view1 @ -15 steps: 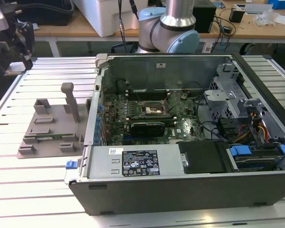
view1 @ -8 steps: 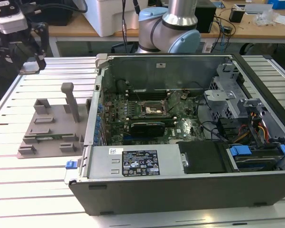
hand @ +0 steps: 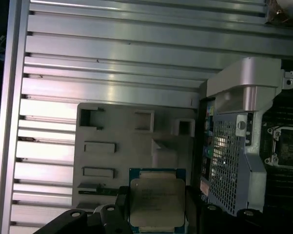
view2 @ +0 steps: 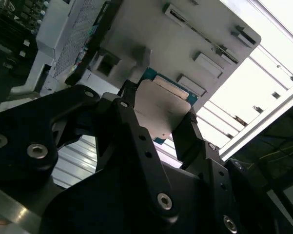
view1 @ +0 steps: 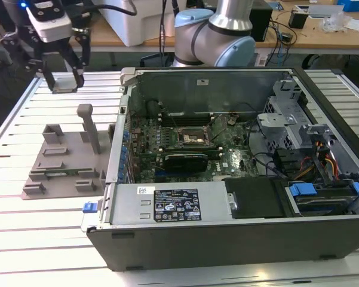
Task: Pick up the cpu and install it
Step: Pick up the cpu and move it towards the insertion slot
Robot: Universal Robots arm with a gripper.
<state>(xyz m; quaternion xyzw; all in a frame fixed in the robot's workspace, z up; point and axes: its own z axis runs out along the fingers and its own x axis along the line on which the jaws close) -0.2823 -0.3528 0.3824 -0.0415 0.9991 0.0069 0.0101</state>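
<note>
Cpu (view1: 64, 84) was found lifted off its rest and held by the gripper (view1: 64, 79) over the far corner of the slatted table (view1: 24, 119), on the exterior view's left. Both wrist views showed the fingers (view2: 129, 105) clamped on two opposite edges of the chip, its silvery top turned toward the wrist. This edge hold was judged deliberate, since it left both flat faces untouched. The chip sat roughly level in the grip.

A grey tray (view1: 54, 173) with upright posts lay on the table under and just beside the chip. The chip was well above the posts, presumably to avoid a knock.

An open computer case (view1: 227, 239) stood just beside the tray, on the exterior view's right, with its board exposed. The socket (view1: 191, 136) sat mid-board, well apart from the chip. Installation was judged not yet done.
</note>
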